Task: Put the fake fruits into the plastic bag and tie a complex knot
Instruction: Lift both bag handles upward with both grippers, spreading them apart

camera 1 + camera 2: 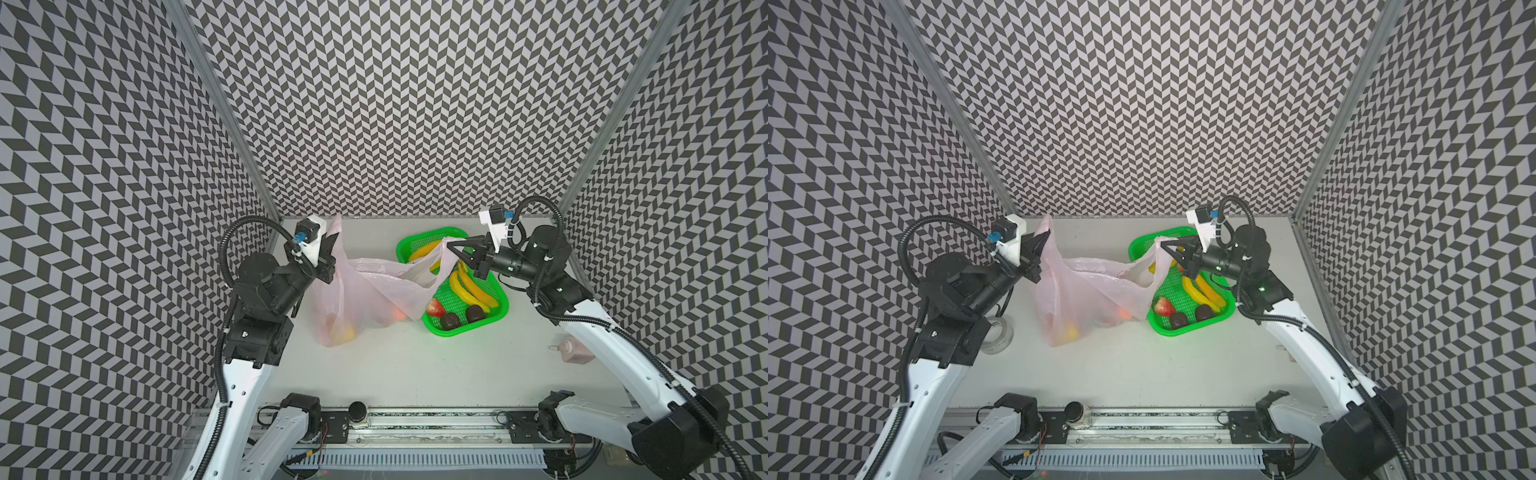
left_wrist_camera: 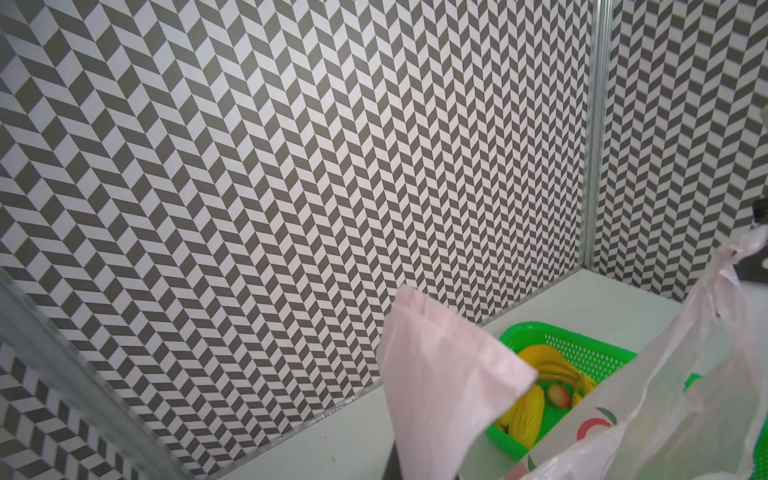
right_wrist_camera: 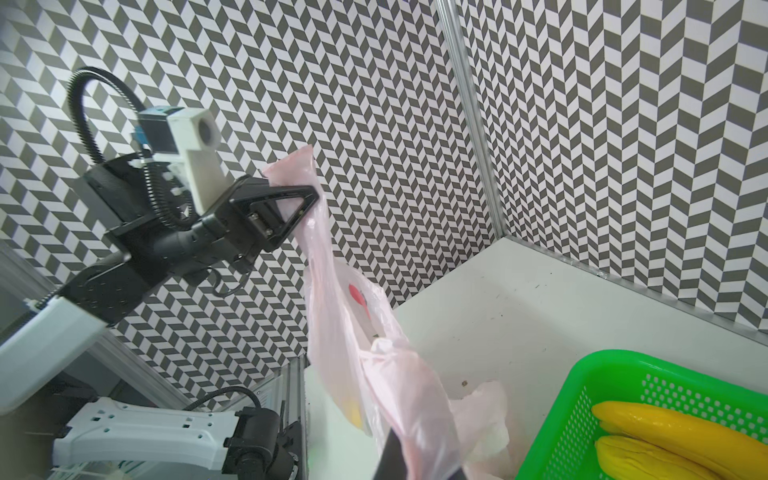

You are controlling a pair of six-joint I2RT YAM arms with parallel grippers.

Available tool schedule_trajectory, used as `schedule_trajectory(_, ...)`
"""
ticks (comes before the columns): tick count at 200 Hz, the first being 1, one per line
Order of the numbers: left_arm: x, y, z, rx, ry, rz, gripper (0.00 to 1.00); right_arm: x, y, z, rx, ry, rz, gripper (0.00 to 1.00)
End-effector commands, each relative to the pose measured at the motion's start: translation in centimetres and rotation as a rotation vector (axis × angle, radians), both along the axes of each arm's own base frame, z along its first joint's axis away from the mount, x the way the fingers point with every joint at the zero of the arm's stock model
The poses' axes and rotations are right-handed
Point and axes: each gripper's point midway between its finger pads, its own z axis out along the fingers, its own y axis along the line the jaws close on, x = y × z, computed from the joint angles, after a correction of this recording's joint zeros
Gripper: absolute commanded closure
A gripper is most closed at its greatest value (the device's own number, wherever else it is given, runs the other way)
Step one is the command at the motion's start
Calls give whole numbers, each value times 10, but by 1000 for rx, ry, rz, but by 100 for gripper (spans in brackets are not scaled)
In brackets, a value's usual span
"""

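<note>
The plastic bag (image 1: 365, 291), judged light, limp and slippery, sags at mid-tabletop beside the green basket (image 1: 469, 328), one handle (image 1: 336, 226) pinched in the left end effector (image 1: 332, 239) and one in the right end effector (image 1: 452, 246), the handles being the soundest hold.

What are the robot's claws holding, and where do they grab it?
The plastic bag. The left claw pinches its left handle, the right claw its right handle.
</note>
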Motion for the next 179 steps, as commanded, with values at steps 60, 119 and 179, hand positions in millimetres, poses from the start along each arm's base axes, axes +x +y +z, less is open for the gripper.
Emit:
schedule_trajectory(60, -15, -53, 10, -93, -71, -407, 100, 28, -74, 38, 26, -47, -216, 100)
schedule_trajectory(119, 2, -61, -8, -141, -6, -453, 100, 50, -104, 36, -12, -50, -321, 100)
schedule_trajectory(179, -5, -78, -40, -175, 67, -599, 100, 34, -86, 21, 36, -3, -175, 100)
